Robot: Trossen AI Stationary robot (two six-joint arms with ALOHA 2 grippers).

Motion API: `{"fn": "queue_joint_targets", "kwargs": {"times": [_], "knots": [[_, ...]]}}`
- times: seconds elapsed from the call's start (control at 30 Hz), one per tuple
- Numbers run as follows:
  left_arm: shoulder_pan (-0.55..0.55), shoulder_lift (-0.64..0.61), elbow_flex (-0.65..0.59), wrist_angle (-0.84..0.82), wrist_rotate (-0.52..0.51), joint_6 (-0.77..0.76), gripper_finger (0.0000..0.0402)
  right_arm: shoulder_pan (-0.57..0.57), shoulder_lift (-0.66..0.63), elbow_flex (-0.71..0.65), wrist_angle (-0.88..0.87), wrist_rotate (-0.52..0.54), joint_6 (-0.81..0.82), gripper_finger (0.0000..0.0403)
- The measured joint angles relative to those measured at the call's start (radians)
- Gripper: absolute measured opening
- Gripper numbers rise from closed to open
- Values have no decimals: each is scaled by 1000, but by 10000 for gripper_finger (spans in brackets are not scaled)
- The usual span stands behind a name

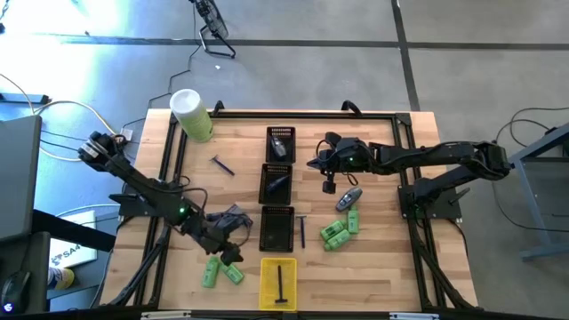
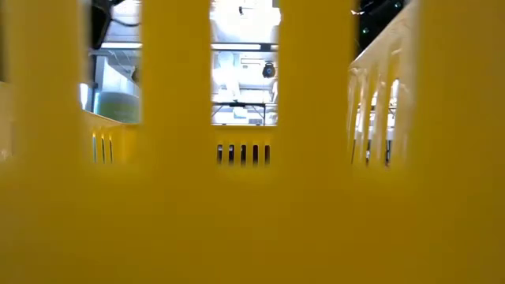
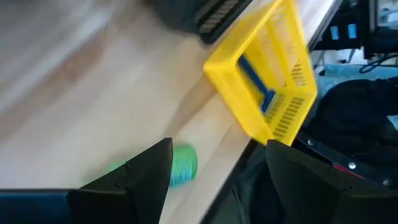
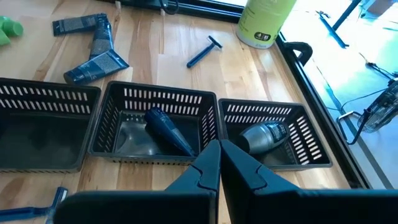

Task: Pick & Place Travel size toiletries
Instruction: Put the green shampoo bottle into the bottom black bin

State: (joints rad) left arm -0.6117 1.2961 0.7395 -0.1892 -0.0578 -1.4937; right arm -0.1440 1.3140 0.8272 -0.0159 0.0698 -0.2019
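Note:
My left gripper (image 1: 231,251) (image 3: 217,180) hovers open near the table's front left, with nothing between its fingers. A green bottle (image 3: 183,165) lies on the wood just beyond them; two green bottles (image 1: 220,271) show there from above. Purple-grey tubes (image 1: 229,216) (image 4: 93,46) lie beside that arm. My right gripper (image 1: 313,164) (image 4: 219,158) is shut and empty just right of the black trays (image 1: 276,182). More green bottles (image 1: 341,229) and a grey-blue oval piece (image 1: 347,200) lie at the right. Dark sticks lie loose (image 1: 222,165) (image 1: 301,231).
A yellow tray (image 1: 278,283) (image 3: 267,81) at the front edge holds one dark stick and fills the low view (image 2: 252,197). Two black trays hold a dark tube (image 4: 168,134) and a grey oval piece (image 4: 264,137). A pale-green cylinder (image 1: 191,114) stands at the far left.

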Motion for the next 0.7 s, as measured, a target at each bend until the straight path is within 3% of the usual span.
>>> {"fn": "queue_joint_targets", "kwargs": {"times": [0.17, 0.43, 0.7], "knots": [[-74, 0, 0, -33, 22, -160, 253, 0, 0, 0, 20, -54, -13, 4], [-209, 0, 0, -156, -35, -463, 253, 0, 0, 0, 29, -80, -13, 4], [-255, 6, 0, -267, -42, -613, 253, 0, 0, 0, 29, -79, -15, 4]]}}
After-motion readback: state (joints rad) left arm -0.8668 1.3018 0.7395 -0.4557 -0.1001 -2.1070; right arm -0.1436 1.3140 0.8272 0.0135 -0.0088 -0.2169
